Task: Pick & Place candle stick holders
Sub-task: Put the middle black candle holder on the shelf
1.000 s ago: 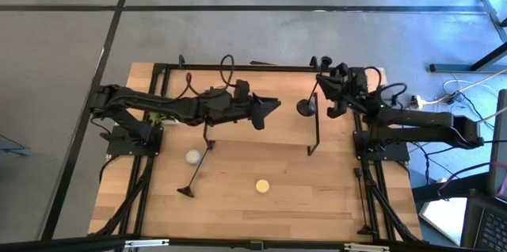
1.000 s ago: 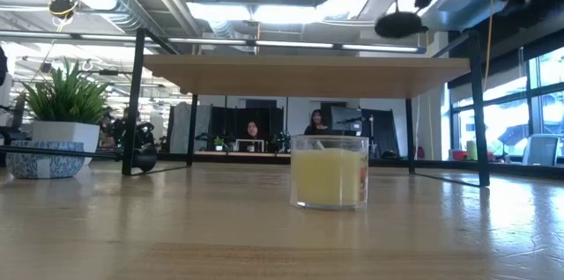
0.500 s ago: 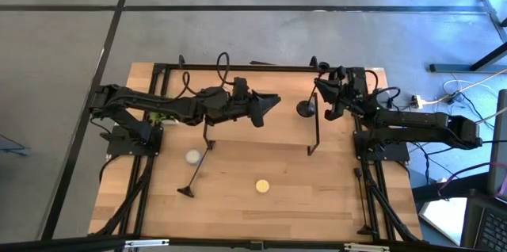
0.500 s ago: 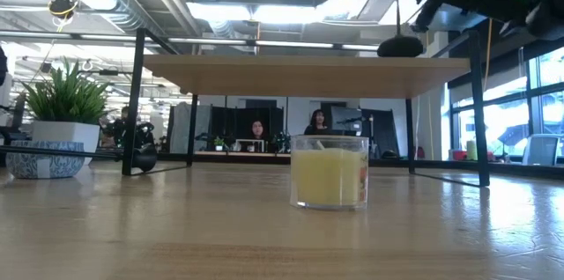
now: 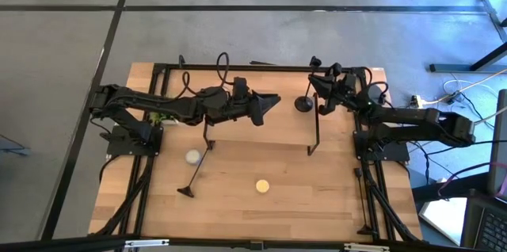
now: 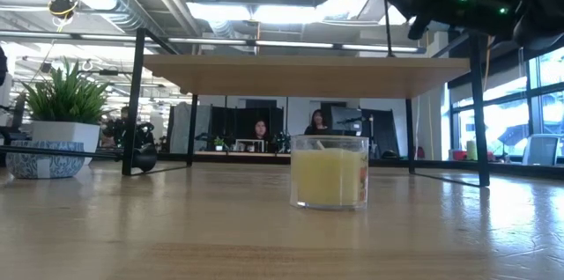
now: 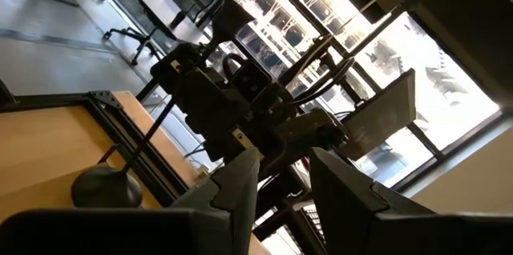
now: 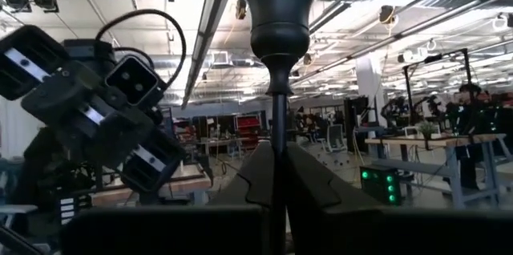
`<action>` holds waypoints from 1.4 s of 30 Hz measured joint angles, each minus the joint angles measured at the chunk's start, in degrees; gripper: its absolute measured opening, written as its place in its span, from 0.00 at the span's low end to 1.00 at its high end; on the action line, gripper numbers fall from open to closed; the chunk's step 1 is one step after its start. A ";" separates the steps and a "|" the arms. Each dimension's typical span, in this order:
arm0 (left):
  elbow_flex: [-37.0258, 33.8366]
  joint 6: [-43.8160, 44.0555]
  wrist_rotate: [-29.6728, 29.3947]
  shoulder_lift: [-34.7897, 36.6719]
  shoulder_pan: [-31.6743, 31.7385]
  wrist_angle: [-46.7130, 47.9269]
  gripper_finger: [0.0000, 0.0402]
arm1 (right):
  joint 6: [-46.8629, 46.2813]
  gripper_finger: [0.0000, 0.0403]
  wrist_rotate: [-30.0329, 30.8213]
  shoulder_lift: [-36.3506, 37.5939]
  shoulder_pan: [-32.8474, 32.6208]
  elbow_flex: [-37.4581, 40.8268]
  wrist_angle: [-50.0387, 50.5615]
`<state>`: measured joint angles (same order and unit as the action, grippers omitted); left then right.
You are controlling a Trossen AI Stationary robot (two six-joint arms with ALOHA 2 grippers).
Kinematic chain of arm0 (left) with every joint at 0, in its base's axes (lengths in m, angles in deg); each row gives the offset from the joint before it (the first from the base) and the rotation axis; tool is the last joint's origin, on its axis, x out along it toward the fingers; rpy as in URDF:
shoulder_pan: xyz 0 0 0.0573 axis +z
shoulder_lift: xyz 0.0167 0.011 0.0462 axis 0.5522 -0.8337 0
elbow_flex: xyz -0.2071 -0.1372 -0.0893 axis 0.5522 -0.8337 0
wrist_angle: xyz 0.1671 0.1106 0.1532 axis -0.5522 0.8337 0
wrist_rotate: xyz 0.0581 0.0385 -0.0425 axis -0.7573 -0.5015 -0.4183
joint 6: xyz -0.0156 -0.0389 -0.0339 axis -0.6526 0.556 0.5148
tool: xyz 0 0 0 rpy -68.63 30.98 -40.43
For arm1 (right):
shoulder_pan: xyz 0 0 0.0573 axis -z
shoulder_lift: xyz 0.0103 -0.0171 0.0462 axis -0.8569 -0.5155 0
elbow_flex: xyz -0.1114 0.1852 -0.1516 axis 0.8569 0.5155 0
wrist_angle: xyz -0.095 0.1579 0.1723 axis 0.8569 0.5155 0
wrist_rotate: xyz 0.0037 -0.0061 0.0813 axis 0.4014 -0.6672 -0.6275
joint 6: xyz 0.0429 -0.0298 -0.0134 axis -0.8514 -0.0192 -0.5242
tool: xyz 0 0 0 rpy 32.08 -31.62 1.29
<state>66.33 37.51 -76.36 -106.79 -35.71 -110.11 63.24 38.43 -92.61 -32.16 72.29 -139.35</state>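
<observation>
My right gripper (image 8: 276, 176) is shut on a slim black candle stick holder (image 8: 278, 62) that stands upright over the right part of the wooden shelf (image 6: 304, 76). Its round base (image 5: 303, 105) shows from above; the low view hides it behind the shelf's edge, so I cannot tell whether it rests there. My left gripper (image 7: 282, 181) hangs open and level over the shelf's middle (image 5: 265, 103), pointing at the right arm, with nothing between its fingers. A second candle stick holder (image 5: 198, 169) lies on the table at the near left. My right gripper pinches the holder's thin stem (image 8: 278, 131) between its two fingers, a little below the small cup top (image 8: 280, 2). The fingers come from the table's right side, slanting upward, and lie across the stem. The holder stays upright, its long lower stem (image 6: 385, 25) reaching down to the shelf top.
A yellow candle in a glass (image 6: 329, 172) stands on the table near the front (image 5: 262, 186), with a white candle (image 5: 192, 156) to its left. The shelf's black legs (image 5: 313, 137) rise from the table. A potted plant (image 6: 63, 104) sits at the far left.
My right gripper has sunk and drifted slightly toward the left arm with the candle stick holder, which stays upright. In the low view the holder's base has dropped from clear above the shelf to behind the shelf's edge.
</observation>
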 joint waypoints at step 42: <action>0.00 1.88 2.91 0.04 2.80 1.03 0.28 | -6.25 0.17 -6.46 -6.83 5.13 -0.04 -4.94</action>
<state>66.33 39.39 -73.45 -106.74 -32.91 -109.08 56.99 31.97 -99.44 -27.02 72.24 -144.29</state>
